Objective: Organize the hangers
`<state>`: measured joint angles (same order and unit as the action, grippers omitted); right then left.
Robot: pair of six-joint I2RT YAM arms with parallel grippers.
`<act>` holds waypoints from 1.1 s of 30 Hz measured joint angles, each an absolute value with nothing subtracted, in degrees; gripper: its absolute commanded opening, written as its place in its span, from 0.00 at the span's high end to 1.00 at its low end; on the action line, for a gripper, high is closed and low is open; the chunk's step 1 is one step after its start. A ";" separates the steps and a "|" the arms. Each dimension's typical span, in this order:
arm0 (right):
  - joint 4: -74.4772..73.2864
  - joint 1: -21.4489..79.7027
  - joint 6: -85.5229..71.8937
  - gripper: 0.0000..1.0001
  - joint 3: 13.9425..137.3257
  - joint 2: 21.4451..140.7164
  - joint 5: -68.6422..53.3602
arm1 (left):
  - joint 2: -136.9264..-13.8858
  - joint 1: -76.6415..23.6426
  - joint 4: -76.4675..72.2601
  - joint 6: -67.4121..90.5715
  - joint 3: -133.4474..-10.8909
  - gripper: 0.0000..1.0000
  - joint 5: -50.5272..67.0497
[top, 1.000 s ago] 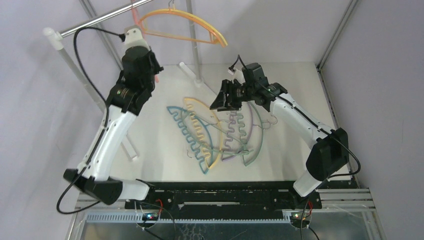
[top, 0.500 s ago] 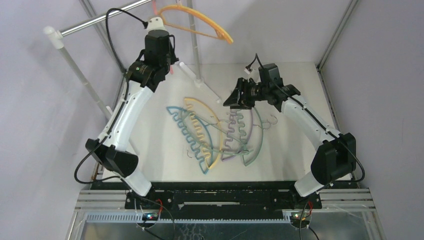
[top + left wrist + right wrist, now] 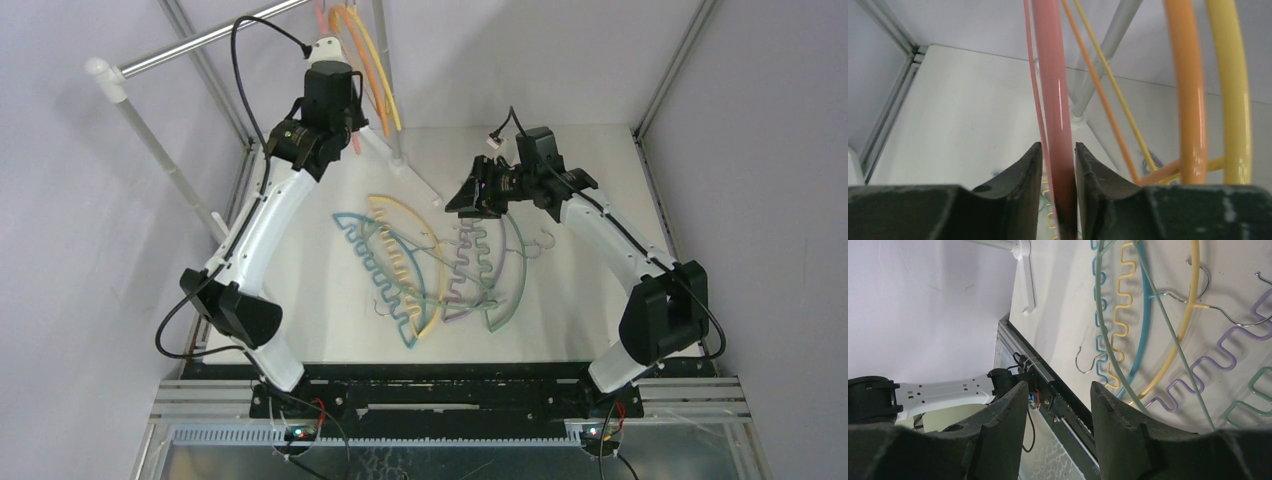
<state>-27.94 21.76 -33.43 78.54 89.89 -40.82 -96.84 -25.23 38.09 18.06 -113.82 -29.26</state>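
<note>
Having swung edge-on, orange hanger now hangs beside left gripper.

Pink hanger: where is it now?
The pink hanger sits inside the left end effector in the left wrist view, left of the orange hanger and yellow hanger.

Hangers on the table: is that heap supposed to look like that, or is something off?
It does look untidy. The blue hanger, yellow hanger, purple hanger and green hanger lie crossed over one another on the table, hooks pointing different ways, while the orange hanger hangs up by the rail.
</note>
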 measured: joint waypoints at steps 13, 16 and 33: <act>-27.92 21.93 -33.26 0.39 78.48 90.13 -40.10 | -95.59 -25.39 37.47 16.23 -113.97 0.01 -23.14; -27.94 22.39 -33.15 0.39 78.48 90.13 -39.62 | -93.10 -25.39 37.34 16.19 -111.98 0.01 -21.28; -34.70 31.66 -23.38 0.37 78.48 90.13 -27.59 | -68.99 -25.39 29.58 16.99 -92.03 0.01 -5.30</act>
<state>-34.70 31.66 -23.38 78.48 90.13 -27.59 -68.99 -25.39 29.58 16.99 -92.03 -5.30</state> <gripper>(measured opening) 0.627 0.994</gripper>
